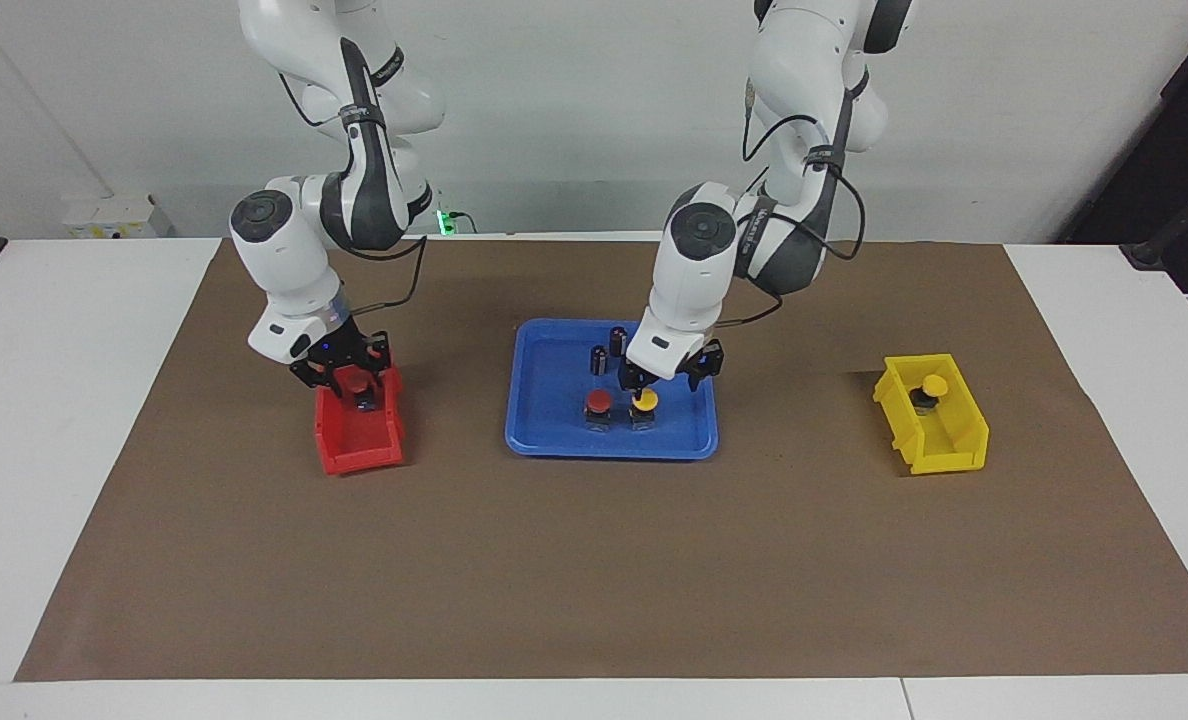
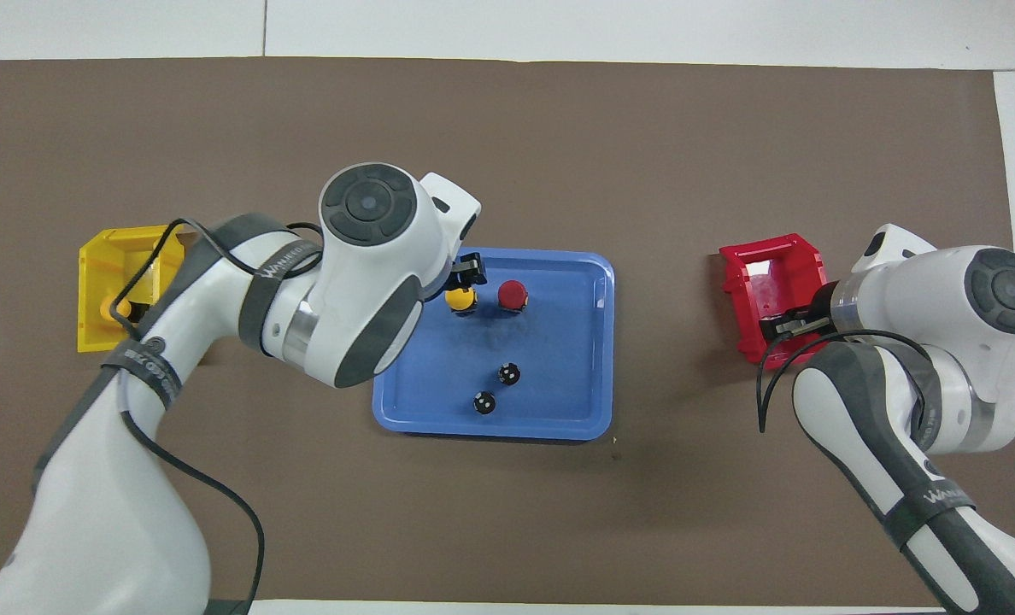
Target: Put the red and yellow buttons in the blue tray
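Left hand (image 1: pixel 666 380) is spread open over the yellow button (image 1: pixel 643 402), which stands in the blue tray (image 1: pixel 544 440) beside a red button (image 1: pixel 599 402). It should lift straight up. Right hand (image 1: pixel 346 378) is at the red bin's (image 1: pixel 359 445) button; its fingers I cannot tell.

Blue tray (image 1: pixel 544 440), brown mat (image 1: pixel 594 560)

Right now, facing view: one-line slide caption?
Left gripper open above yellow button beside red button in blue tray; right gripper at red bin.

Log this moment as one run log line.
left tool: open over tray, yellow button released | right tool: around red button in red bin
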`<state>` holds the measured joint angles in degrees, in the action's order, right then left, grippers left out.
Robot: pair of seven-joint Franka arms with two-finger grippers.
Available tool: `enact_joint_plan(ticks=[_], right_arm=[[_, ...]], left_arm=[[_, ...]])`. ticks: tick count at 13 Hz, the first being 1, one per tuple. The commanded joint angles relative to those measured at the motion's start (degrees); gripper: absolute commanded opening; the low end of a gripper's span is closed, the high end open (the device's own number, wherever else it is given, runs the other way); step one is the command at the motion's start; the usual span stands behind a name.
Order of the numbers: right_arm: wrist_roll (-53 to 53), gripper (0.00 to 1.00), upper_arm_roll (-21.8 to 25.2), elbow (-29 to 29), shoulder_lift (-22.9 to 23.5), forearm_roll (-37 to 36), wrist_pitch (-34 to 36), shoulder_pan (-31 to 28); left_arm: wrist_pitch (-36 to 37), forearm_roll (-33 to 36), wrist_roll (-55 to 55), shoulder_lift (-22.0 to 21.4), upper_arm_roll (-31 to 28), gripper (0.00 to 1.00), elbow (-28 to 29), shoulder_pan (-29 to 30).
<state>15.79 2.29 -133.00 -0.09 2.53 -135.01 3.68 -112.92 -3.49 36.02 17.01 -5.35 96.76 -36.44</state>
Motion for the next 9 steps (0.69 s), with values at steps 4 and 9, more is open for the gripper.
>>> enact_joint_plan(ticks=[4, 9], right_arm=[[1.96, 0.29, -0.53, 6.47, 0.43, 0.72, 7.60, -0.61], [-17.67, 0.29, -0.80, 35.23, 10.01, -3.49, 28.92, 12.54]], left_arm=[[5.52, 1.19, -32.52, -6.46, -0.54, 0.95, 2.45, 25.06], [-11.41, 1.56, -46.81, -12.69, -0.63, 0.82, 20.00, 35.20]])
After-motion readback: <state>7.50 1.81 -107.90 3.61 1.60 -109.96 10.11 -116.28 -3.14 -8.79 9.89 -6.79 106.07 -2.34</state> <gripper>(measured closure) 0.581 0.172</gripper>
